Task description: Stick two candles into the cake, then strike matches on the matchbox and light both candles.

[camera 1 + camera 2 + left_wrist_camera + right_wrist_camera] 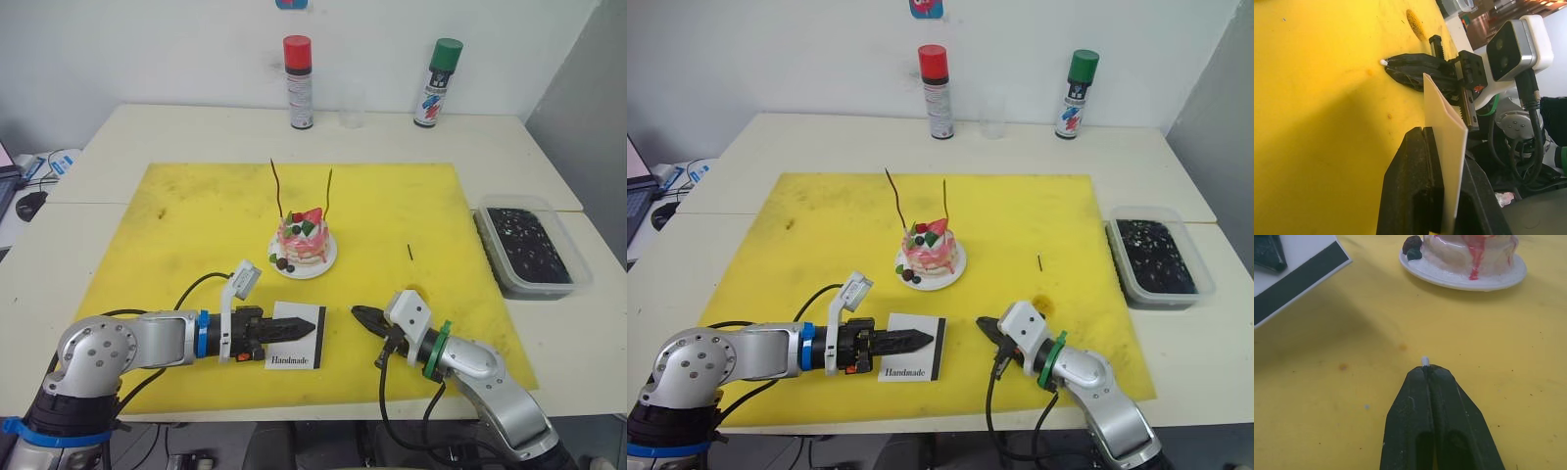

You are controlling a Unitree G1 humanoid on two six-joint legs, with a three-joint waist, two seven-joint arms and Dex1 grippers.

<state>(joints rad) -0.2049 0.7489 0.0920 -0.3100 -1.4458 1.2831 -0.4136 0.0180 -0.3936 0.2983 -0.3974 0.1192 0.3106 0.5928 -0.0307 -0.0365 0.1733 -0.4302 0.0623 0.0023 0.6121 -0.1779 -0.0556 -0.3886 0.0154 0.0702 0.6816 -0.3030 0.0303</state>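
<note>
Left gripper (294, 331) is clamped on the matchbox (297, 335), fingers pinching the box by its near end so that it stands on edge in the left wrist view, the white face running out ahead of the jaws. In the head views the box reads "Handmade", with its dark striking strip (1300, 281) along the long side facing the other arm.

Right gripper (1425, 369) is closed on a match (1424, 361) — only the pale head protrudes just past the pinched fingertips. Those jaws point toward the matchbox and sit near it, apart from the strip, low over the yellow mat (196, 225).

The cake (302, 242) on its white plate (1459, 280) stands beyond both sets of jaws, roughly between their lines of reach. Two candles (277, 191) rise upright from its top, one at each side of the strawberry; no flame visible on either.

A second match (409, 252) lies on the mat off to the side of the right jaws, well clear of them.

Beyond the mat: red-capped spray can (298, 83), green-capped spray can (437, 82), and a clear tray of dark material (529, 245) outboard of the right jaws.
</note>
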